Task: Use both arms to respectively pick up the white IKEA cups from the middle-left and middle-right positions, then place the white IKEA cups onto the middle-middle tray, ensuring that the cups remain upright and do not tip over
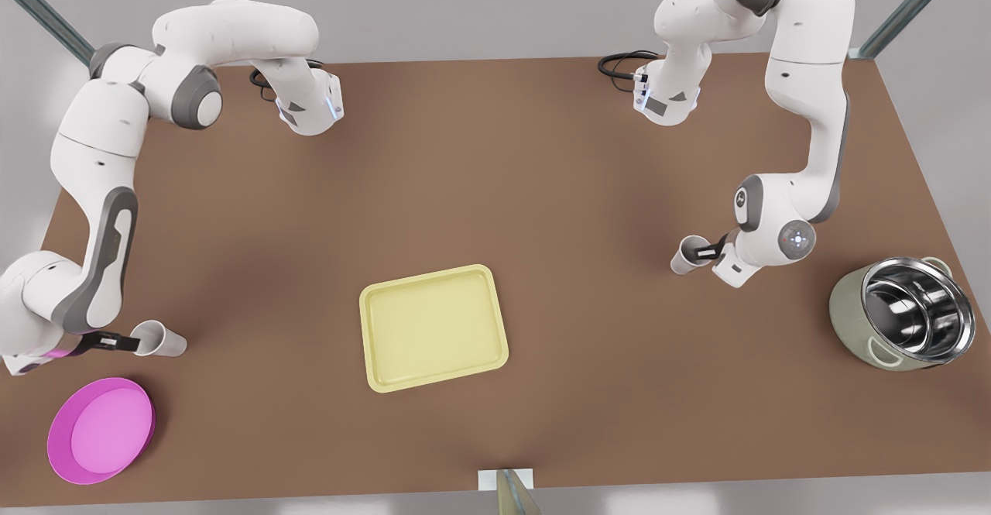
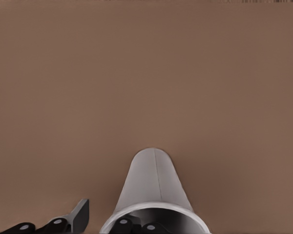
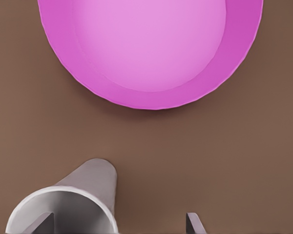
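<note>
Though light and stiff, probably slick: white IKEA cups (image 1: 159,339), rim walls for pinching straddled, fingers apart, by left gripper (image 1: 699,251) at front view's right, right gripper (image 1: 133,341) beside pink plate (image 1: 101,430).

Front cam high overhead, facing down on whole table (image 1: 495,190). Wrist cams low, close. Right wrist shares pink plate (image 3: 151,48) at 7 o'clock w/ front.

arms (image 1: 93,190): white shells | grey joints | black fingers (image 1: 116,341) | black cables
</note>
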Robot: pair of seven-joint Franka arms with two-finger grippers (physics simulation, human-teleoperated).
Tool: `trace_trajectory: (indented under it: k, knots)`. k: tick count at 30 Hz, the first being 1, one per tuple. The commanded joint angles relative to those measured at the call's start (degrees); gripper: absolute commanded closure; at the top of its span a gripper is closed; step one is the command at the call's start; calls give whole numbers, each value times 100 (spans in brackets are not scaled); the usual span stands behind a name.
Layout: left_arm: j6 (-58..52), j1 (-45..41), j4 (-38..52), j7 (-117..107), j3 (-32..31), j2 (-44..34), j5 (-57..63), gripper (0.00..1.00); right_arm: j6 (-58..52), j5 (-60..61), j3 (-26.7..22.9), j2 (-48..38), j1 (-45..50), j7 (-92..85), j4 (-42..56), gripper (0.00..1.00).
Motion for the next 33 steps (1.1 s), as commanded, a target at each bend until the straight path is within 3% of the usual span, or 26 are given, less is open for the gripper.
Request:
trace_trajectory:
  k: [1,2,7,8,10,13,16,17,23,25,30,31,32,33]
  knots:
    - [86,-2,2,293,0,-3,-126,75,143,143,-2,-14,-17,-663,-75,0]
    - [69,-11,11,293,0,-3,-126,79,143,135,-2,-14,-17,-663,-101,0]
    - [-81,-256,300,101,-8,-222,-266,79,81,135,16,-31,-17,-680,-268,0]
    - [-386,-555,975,-637,-148,-22,-240,79,99,126,16,-31,-17,-680,-329,0]
    - [-1969,-942,3233,-1954,-228,831,-240,79,99,135,16,-14,-8,-716,-356,0]
    - [-1795,-2050,5626,-4461,-342,2511,-240,79,187,143,16,83,-8,-716,-426,0]
    - [-239,-2410,5794,-6176,-835,2871,-231,79,310,152,16,162,-8,-716,-426,0]
    - [-195,-2665,5812,-6308,-826,2880,-213,79,310,152,16,180,-8,-716,-426,4]
    - [-318,-3210,6225,-6501,-958,3355,-231,79,301,161,16,153,-17,-1023,-417,63]
    - [-274,-3289,6286,-6466,-940,3487,-231,79,248,152,16,127,-8,-1032,-417,75]
    - [-458,-3412,6321,-6475,-949,3733,-231,79,-191,231,244,-13,36,-1129,-426,79]
    - [-520,-3412,6321,-6501,-949,3724,-222,72,-323,231,280,-92,106,-1181,-461,79]
    - [-538,-3421,6321,-6492,-949,3724,-231,51,-419,240,324,-215,290,-1234,-470,79]
    - [-634,-3421,6321,-6501,-949,3724,-231,51,-569,240,324,-374,563,-1225,-479,79]
